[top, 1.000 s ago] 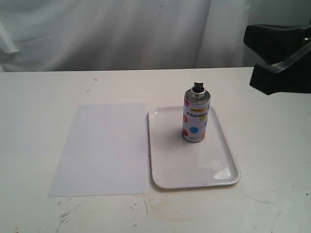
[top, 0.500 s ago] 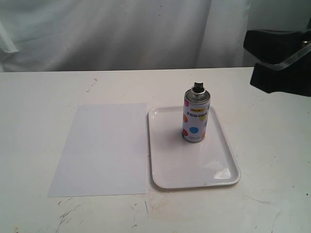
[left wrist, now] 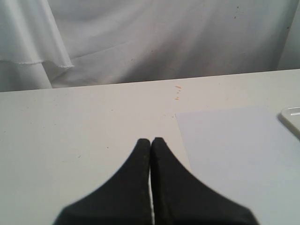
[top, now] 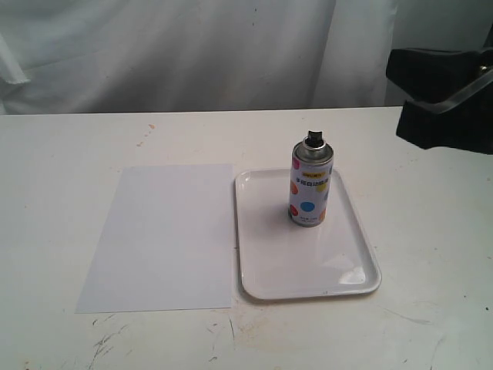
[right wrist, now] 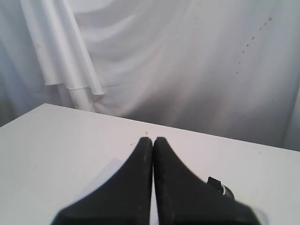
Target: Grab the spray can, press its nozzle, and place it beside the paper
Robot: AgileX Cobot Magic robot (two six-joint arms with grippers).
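Note:
The spray can (top: 310, 185) stands upright on the far half of a glossy white tray (top: 362, 281), its black nozzle (top: 313, 138) on top. The paper (top: 166, 235) lies flat just left of the tray. My right gripper (right wrist: 153, 139) is shut and holds nothing. The nozzle (right wrist: 214, 183) peeks out past one of its fingers, and a strip of the paper (right wrist: 108, 172) shows on the other side. My left gripper (left wrist: 151, 140) is shut and empty above bare table, with the paper (left wrist: 234, 150) beside it. The right arm (top: 443, 92) hovers at the far right, well clear of the can.
A white cloth backdrop (top: 192, 54) hangs behind the table's far edge. Scuff marks (top: 108, 339) mark the near table surface. A corner of the tray (left wrist: 292, 118) shows beyond the paper in the left wrist view.
The right arm's dark body has dipped slightly at the right edge of the exterior view. The can, tray and paper have not moved.

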